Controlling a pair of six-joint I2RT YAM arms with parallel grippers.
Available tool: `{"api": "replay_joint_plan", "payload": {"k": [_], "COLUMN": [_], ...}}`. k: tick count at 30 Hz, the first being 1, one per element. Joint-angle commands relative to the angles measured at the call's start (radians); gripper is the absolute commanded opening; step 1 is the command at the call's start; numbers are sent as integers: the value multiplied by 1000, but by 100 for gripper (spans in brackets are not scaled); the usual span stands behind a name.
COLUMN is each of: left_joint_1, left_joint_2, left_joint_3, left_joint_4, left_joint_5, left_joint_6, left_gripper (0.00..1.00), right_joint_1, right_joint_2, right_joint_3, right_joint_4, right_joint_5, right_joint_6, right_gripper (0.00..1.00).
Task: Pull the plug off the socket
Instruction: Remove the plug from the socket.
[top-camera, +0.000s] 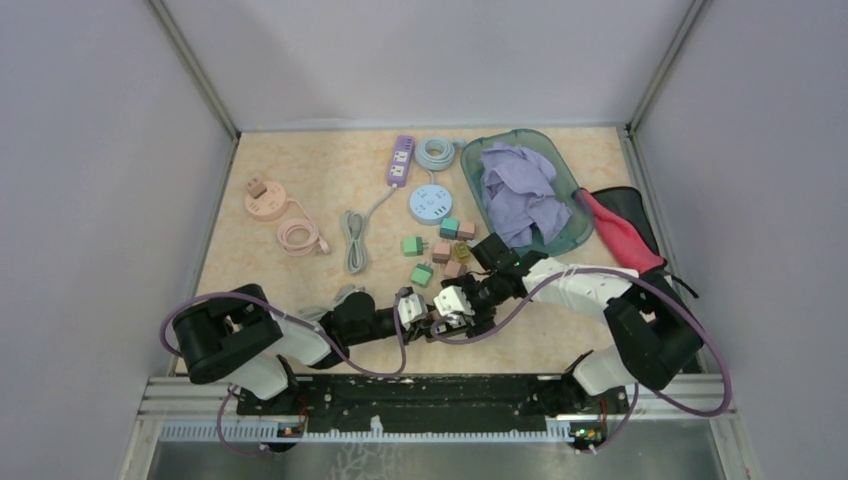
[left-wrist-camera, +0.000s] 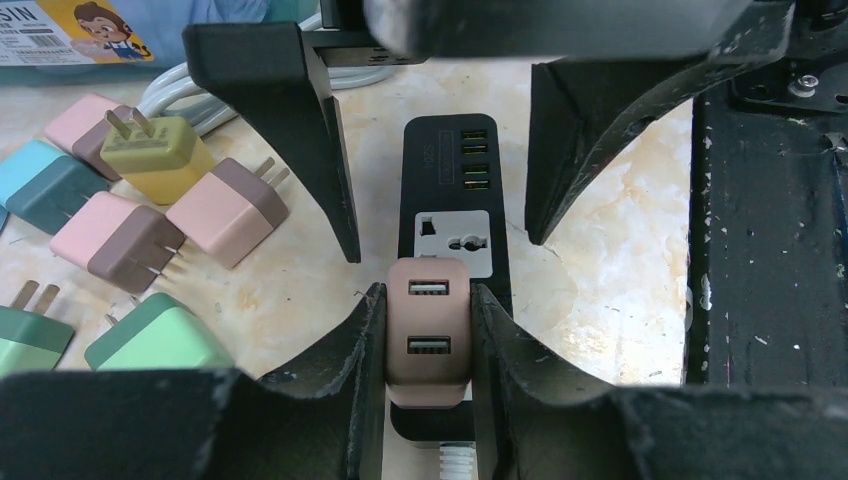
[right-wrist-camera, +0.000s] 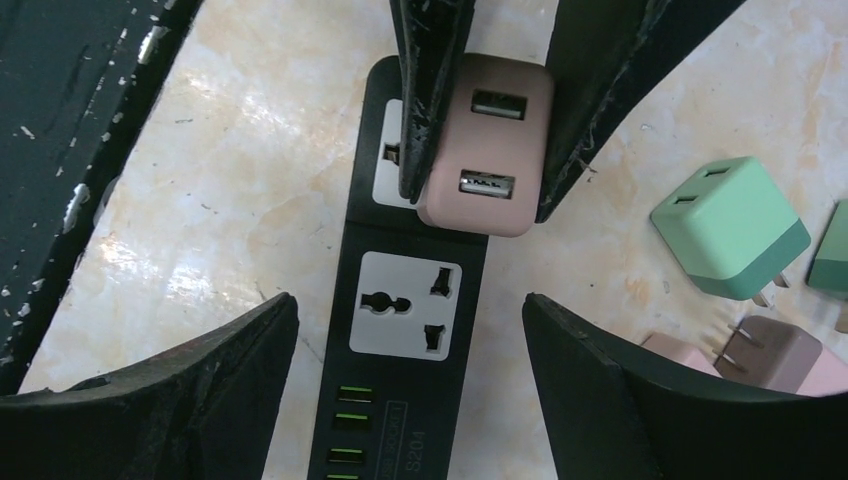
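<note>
Black fingers of the left gripper (left-wrist-camera: 428, 297) clamp both sides of the dusty-pink square two-port USB plug (left-wrist-camera: 428, 340). It stands seated on the long black plastic power strip (left-wrist-camera: 447, 170), which lies on the beige marbled tabletop (left-wrist-camera: 620, 290). Facing it, the right gripper (right-wrist-camera: 408, 300) hangs with jaws spread wide, straddling the strip over the vacant white socket (right-wrist-camera: 405, 308) just beside the plug, clear of the strip's sides.

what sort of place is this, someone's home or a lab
Most likely a robot lab test cell: plain grey panel walls box in a beige marbled tabletop, two black robot arms are bolted to a metal rail at its near edge, and coloured cube plug adapters lie scattered like practice props.
</note>
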Motion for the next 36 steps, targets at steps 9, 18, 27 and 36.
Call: {"api": "replay_joint_plan", "payload": {"k": [9, 18, 27, 36], "left_joint_1": [8, 8, 6, 32], "left_joint_2": [17, 44, 81, 49], "left_joint_3": [-38, -57, 33, 46], "left_joint_4": [38, 157, 65, 3], "left_joint_5": [-21, -37, -30, -33], "left_joint_6": [-17, -42, -12, -86], "left_gripper": [1, 1, 1, 1], "right_joint_1": [52, 62, 68, 74], "right_joint_2": [44, 54, 60, 65], "right_joint_3": [18, 35, 40, 52], "right_joint_4": [44, 59, 76, 70], "right_joint_5": [80, 97, 101, 109], "right_joint_6": [17, 56, 92, 106], "right_gripper": [63, 36, 12, 0]}}
